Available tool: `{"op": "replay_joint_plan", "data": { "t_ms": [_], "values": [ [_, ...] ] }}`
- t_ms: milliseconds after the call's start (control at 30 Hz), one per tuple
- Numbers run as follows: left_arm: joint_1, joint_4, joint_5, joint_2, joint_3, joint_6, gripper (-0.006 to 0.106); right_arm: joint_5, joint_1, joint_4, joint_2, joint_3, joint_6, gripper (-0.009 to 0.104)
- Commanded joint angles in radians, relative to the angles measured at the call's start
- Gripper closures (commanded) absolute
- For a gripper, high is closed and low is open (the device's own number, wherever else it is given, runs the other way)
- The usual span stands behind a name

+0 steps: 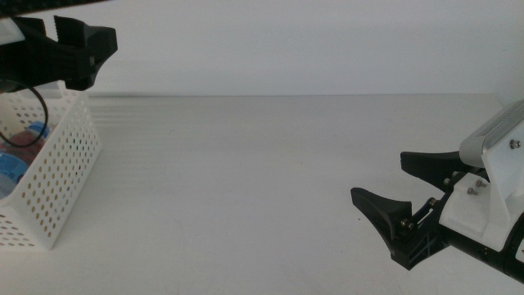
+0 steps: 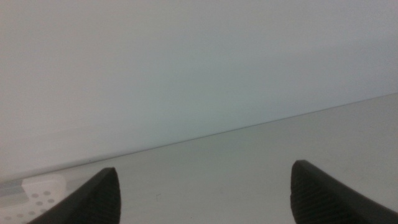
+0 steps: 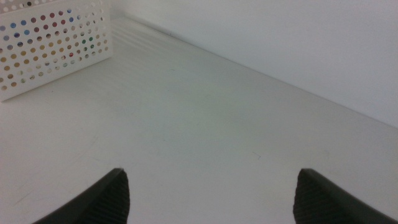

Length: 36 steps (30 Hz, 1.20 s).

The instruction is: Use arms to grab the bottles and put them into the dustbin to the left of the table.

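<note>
The dustbin (image 1: pixel 61 176), a white basket with rows of round holes, stands at the table's left end. Over its rim I see blue and red parts of bottles (image 1: pixel 24 143) lying inside; their shapes are unclear. My left gripper (image 1: pixel 102 59) hangs open above the dustbin's far corner with nothing between its jaws. In the left wrist view the left gripper (image 2: pixel 205 174) points at the wall, with a corner of the dustbin (image 2: pixel 38 193) below it. My right gripper (image 1: pixel 378 176) is open and empty, well above the table (image 1: pixel 246 180) at the right. From the right gripper (image 3: pixel 211 180) the dustbin (image 3: pixel 56 43) is far off.
A black cable (image 1: pixel 24 123) loops from the left arm down over the dustbin's opening. A plain white wall (image 1: pixel 286 41) rises behind the table's far edge. Faint ridged lines run along that edge.
</note>
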Motion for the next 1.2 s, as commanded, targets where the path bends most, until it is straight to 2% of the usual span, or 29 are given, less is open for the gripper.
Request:
{"op": "replay_joint_plan", "data": {
  "t_ms": [0, 200, 367, 600, 700, 933, 1033, 1167],
  "values": [
    [-0.006, -0.021, -0.078, -0.014, -0.019, -0.016, 0.01, -0.077, 0.002, 0.0, -0.012, -0.023, -0.012, 0.023],
    [-0.006, -0.021, -0.084, -0.014, 0.044, -0.016, 0.01, -0.067, 0.0, 0.0, -0.03, -0.022, -0.012, 0.023],
    [-0.006, -0.014, -0.085, -0.014, 0.094, -0.016, 0.01, 0.008, -0.001, 0.0, -0.105, -0.022, -0.012, 0.023],
    [-0.004, 0.011, -0.16, -0.08, 0.161, -0.016, 0.01, 0.056, -0.011, 0.041, -0.218, -0.008, -0.012, 0.023],
    [-0.004, 0.02, -0.219, -0.132, 0.21, -0.016, 0.01, 0.057, -0.086, 0.044, -0.266, 0.015, -0.012, 0.023],
    [-0.004, 0.02, -0.238, -0.286, 0.367, -0.016, 0.01, 0.06, -0.393, 0.044, -0.405, 0.086, -0.012, 0.023],
    [-0.004, 0.02, -0.238, -0.361, 0.438, -0.016, 0.01, 0.066, -0.462, 0.044, -0.493, 0.125, -0.012, 0.023],
    [-0.004, 0.021, -0.238, -0.486, 0.539, -0.016, 0.01, 0.086, -0.478, 0.037, -0.619, 0.186, -0.012, 0.023]
  ]
}}
